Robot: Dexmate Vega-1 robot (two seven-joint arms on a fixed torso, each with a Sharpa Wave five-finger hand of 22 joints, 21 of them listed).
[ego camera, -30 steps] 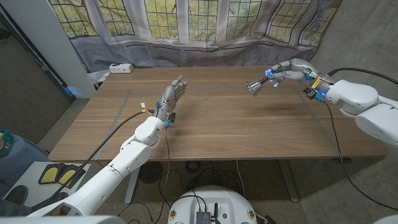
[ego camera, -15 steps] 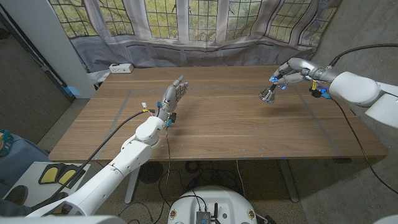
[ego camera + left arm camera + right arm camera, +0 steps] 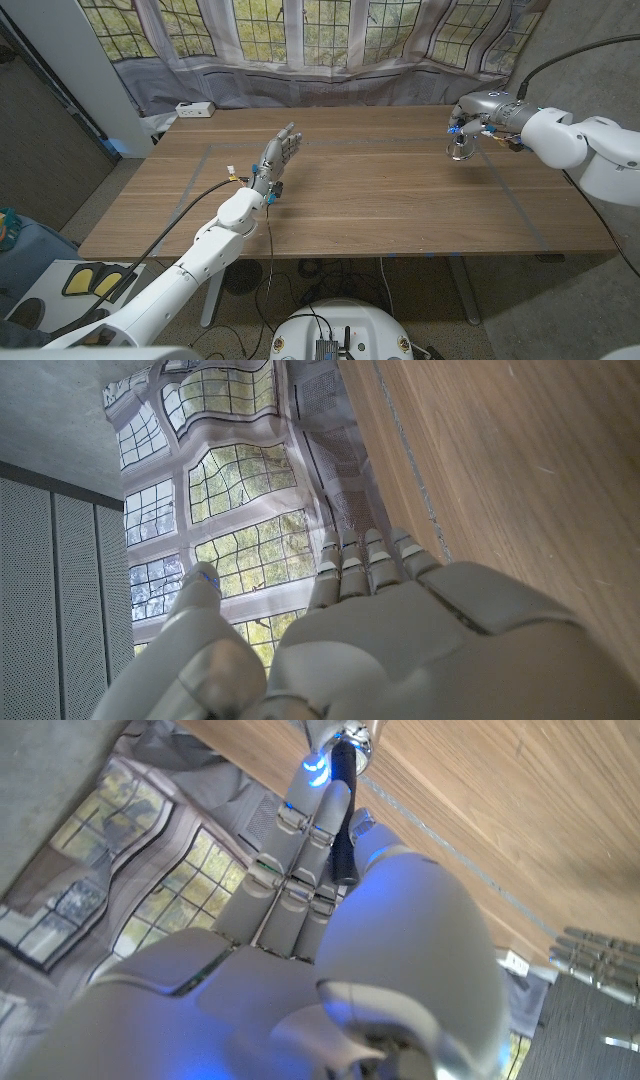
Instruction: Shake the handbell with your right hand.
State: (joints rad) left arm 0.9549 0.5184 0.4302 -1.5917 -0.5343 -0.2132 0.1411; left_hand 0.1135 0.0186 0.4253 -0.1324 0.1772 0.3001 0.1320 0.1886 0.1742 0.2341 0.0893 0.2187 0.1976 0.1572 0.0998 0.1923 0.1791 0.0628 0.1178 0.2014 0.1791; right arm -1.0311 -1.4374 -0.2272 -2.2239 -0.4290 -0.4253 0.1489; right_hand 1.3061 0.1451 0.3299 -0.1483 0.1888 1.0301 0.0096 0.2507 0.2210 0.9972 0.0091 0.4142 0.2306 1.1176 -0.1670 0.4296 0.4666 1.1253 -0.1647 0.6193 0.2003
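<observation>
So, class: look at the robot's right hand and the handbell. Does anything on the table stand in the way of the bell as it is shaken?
Nothing visible does. The right hand already holds the handbell by its handle, mouth down, over bare table near the far right side. The left hand is well away on the other side.

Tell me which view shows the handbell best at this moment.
The head view: the handbell shows whole, silver cup down, hanging from the right hand at the table's far right. The right wrist view catches its dark handle between the fingers and a cropped bit of the cup. The left wrist view looks along the left hand at table and window.
</observation>
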